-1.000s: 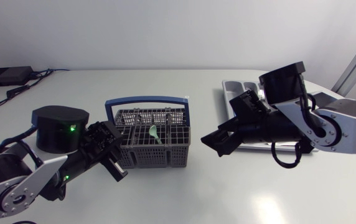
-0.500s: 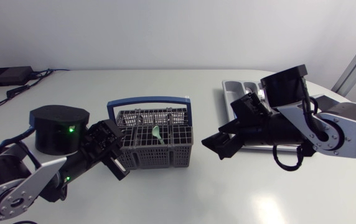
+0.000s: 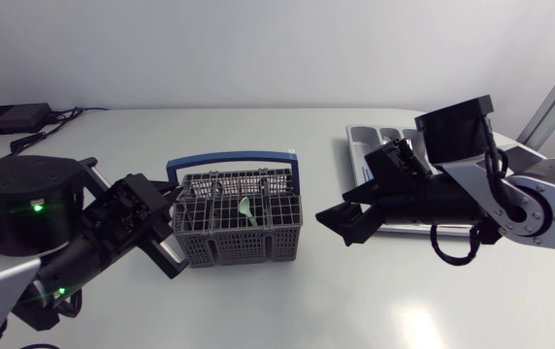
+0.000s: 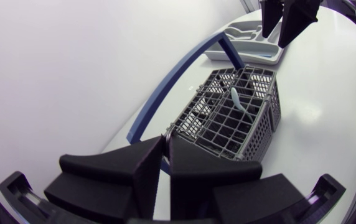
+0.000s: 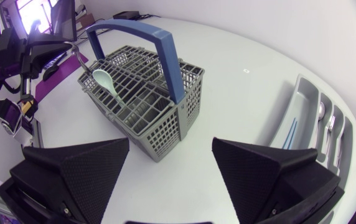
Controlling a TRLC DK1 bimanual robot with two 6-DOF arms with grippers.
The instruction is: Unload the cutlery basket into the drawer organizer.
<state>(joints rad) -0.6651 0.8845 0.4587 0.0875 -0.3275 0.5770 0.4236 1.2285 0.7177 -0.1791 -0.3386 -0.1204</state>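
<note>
— Where is the basket, and which way does it lie?

— The cutlery basket (image 3: 239, 231) sits between your two grippers, its long axis running from one to the other. A pale green spoon (image 3: 244, 206) stands in it, bowl up.

— And your arms?

— Your left gripper (image 4: 167, 140) is raised, jaws together, at the basket's near end. Your right gripper (image 5: 172, 146) faces the other end without touching it, jaws wide apart. The drawer organizer (image 3: 355, 145) lies behind those jaws.

The white bench (image 3: 258, 315) is overlooked from above; the grey blue-handled basket (image 3: 239, 231) is faced closely, from opposite sides, by both wrist views.
</note>
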